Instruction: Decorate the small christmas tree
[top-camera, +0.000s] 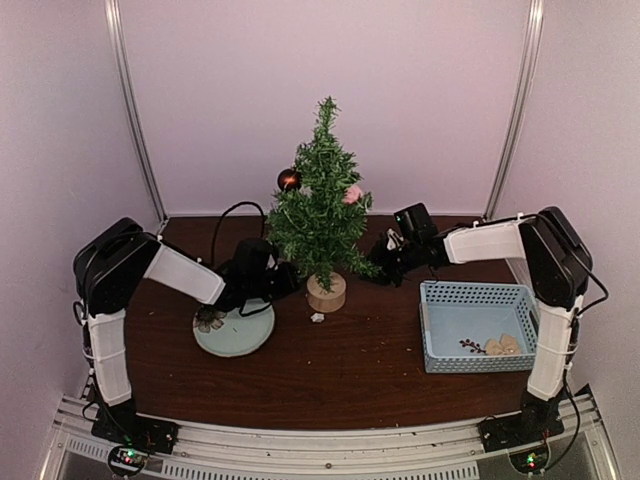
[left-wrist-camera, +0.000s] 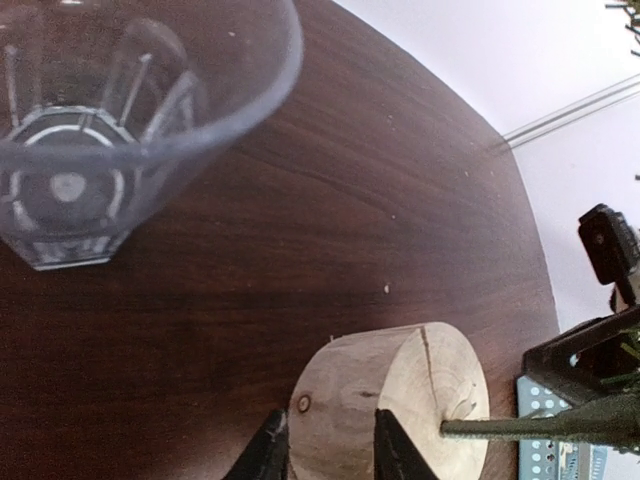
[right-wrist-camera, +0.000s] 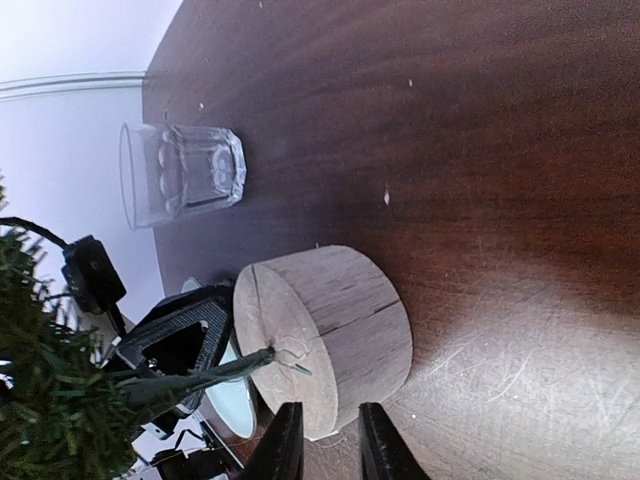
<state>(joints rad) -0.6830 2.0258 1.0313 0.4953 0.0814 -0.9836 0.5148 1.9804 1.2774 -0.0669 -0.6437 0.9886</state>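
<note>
Now the left gripper (left-wrist-camera: 330, 432) sits low over the table (left-wrist-camera: 330, 200). Its two fingers are a narrow gap apart with nothing between them. Straight ahead of the tips lies the stump (left-wrist-camera: 400, 395) of the tree (top-camera: 320, 205); whether they touch the wood I cannot tell. Nearer and off to one side stands a glass (left-wrist-camera: 95, 120), upright and well apart from the stump.

The right gripper (right-wrist-camera: 328, 428) faces the same stump from the opposite side. It too is only slightly parted and holds nothing, with its tips close to the wood's rim. Past the stump from it are the left gripper's dark frame and, beyond that, the glass.

From above, the tree stands upright between the two grippers, with a brown ball (top-camera: 289, 180) and a pink ornament (top-camera: 352, 194) in its branches. A plate (top-camera: 235, 338) lies just below the left gripper, and a basket (top-camera: 470, 290) sits near the right arm.
</note>
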